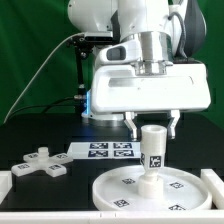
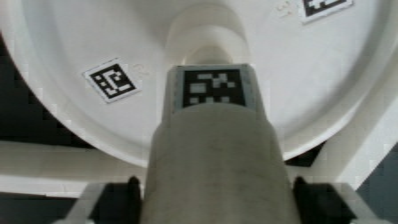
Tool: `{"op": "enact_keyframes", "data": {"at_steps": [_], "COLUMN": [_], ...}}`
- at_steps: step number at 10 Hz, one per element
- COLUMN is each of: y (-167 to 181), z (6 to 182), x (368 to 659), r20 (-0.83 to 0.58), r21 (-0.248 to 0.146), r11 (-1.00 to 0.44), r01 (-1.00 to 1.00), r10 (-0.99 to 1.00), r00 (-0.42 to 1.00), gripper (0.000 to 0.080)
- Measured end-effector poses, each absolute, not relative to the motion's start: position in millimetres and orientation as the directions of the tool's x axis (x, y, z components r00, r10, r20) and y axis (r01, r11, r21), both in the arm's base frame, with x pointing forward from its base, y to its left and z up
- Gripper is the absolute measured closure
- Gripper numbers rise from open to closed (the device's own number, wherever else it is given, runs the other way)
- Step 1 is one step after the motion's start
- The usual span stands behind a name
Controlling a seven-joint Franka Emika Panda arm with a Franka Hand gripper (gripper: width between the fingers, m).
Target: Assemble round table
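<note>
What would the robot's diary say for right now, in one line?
leg upright on round disc | gripper straddles leg top, grip unclear | cross-shaped foot lying apart from disc

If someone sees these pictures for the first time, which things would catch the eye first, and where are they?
First the white leg, standing upright near the middle of the round disc, with the gripper directly above it, one finger at each side of its top. Next the cross-shaped foot piece, lying alone on the black table toward the exterior view's left.
</note>
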State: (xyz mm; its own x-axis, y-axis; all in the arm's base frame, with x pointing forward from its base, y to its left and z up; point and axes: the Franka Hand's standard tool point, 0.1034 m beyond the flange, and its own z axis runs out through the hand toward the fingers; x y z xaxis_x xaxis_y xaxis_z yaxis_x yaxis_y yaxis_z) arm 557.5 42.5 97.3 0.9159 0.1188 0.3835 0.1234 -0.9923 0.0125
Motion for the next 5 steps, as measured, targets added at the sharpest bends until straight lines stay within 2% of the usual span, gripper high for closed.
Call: {"op": "enact_keyframes", "data": {"at_steps": [5], "y": [42.6], "z": [86.6], "x": [559.9], "r20": [0.435], "r21": [0.029], "r11": [-0.992], "r01": [0.122], "r10": [0.122], "r00": [0.892], "gripper": [0.0392]}}
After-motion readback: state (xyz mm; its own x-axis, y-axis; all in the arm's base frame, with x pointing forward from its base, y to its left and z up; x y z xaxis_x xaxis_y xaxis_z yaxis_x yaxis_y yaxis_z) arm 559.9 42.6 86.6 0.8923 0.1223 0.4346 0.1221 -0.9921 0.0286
